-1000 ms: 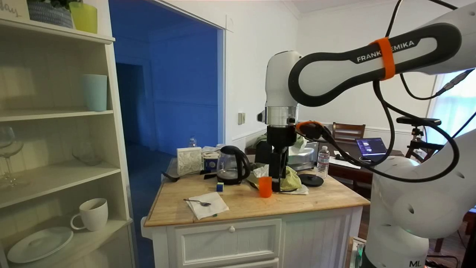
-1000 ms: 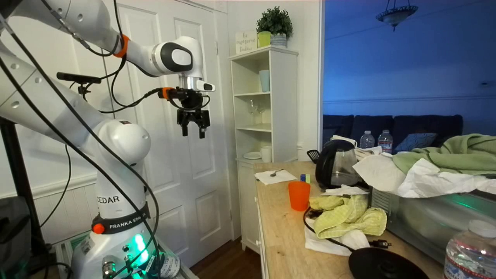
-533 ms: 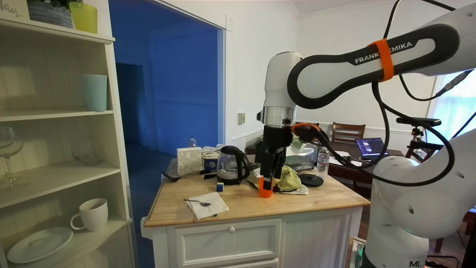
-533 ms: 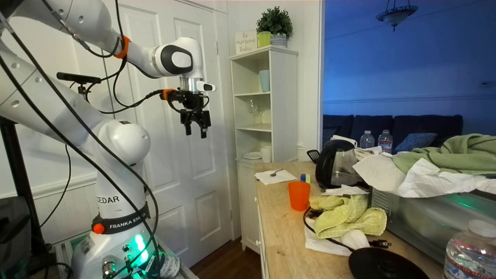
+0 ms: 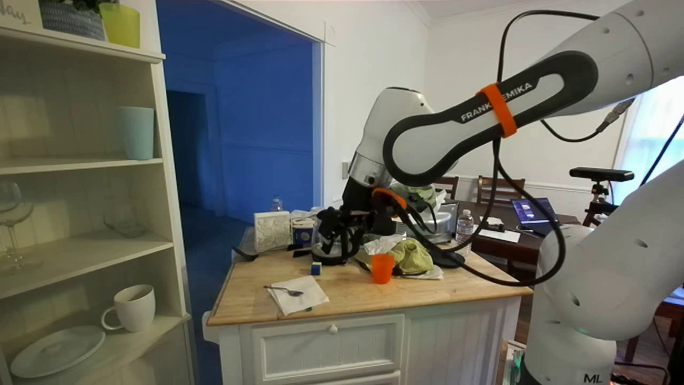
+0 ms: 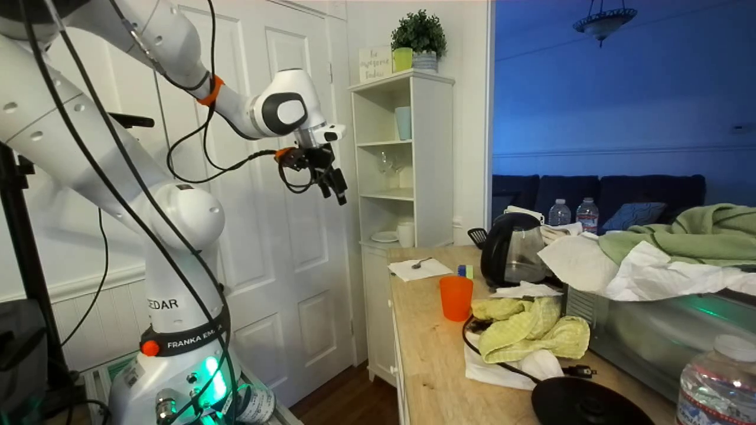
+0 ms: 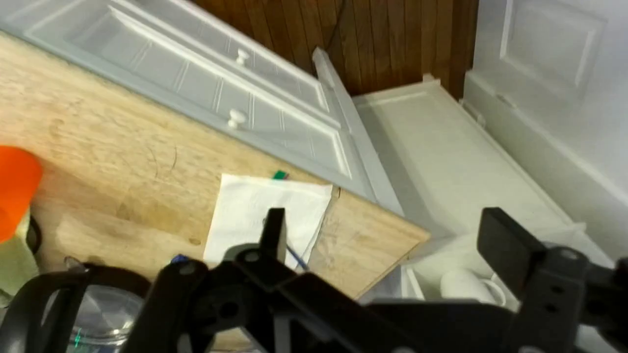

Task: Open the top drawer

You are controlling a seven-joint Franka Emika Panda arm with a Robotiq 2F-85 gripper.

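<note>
In an exterior view, left to right, we count one mug [image 5: 134,310], one utensil [image 5: 294,293] on one napkin [image 5: 300,305], one closed top drawer [image 5: 328,351] on the near side, one gripper [image 7: 386,226], spread wide in the wrist view, and one orange cup [image 5: 381,269].

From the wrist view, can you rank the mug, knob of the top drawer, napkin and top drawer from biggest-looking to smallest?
1. Top drawer
2. Napkin, partly hidden
3. Mug, also partly hidden
4. Knob
</note>
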